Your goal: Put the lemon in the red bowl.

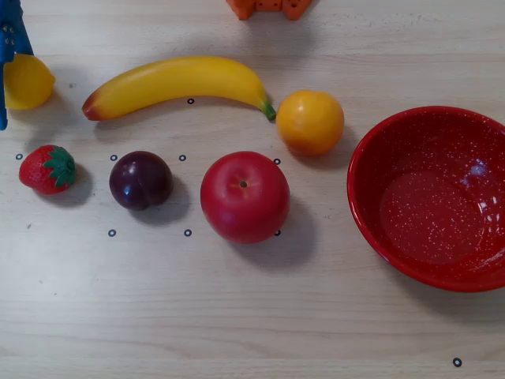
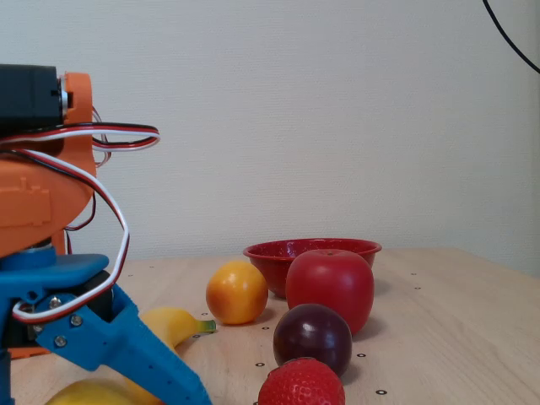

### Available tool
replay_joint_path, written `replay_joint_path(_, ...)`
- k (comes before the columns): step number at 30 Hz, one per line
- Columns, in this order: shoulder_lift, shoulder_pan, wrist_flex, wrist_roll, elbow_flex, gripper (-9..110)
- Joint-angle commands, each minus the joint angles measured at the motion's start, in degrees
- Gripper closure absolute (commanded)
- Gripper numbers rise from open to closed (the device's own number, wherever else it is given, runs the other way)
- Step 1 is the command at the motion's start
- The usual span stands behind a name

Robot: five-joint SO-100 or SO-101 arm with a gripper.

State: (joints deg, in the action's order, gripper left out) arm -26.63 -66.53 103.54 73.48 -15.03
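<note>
The small yellow lemon [image 1: 30, 80] lies at the far left edge of the overhead view, left of the banana. My blue gripper [image 1: 6, 83] straddles it: one finger [image 1: 11, 31] comes down from above and a sliver of the other [image 1: 2, 103] covers the lemon's left side. In the fixed view the lemon [image 2: 84, 394] peeks out at the bottom under a blue finger [image 2: 148, 367]. I cannot see whether the jaws press on it. The speckled red bowl [image 1: 364, 162] stands empty at the far right, and shows behind the apple as the bowl [image 2: 312, 251] in the fixed view.
Between lemon and bowl lie a banana [image 1: 177, 79], an orange fruit [image 1: 309, 121], a red apple [image 1: 245, 196], a dark plum [image 1: 140, 180] and a strawberry [image 1: 47, 168]. The arm's orange base [image 1: 268, 6] sits at the top edge. The orange arm body [image 2: 34, 211] fills the fixed view's left.
</note>
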Motion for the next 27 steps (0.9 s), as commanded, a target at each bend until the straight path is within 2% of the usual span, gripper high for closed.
replay_joint_path(1, -3.69, 0.7, 5.01, 1.76, 6.59, 54)
replay_joint_path(8, -3.69, 0.62, 4.92, 1.58, 6.86, 56)
replay_joint_path(14, -3.69, 0.44, 4.92, 2.11, 6.86, 64)
replay_joint_path(18, -3.69, 0.44, 5.01, 2.02, 7.03, 64)
replay_joint_path(27, -3.87, 0.7, 5.1, 2.11, 7.03, 73)
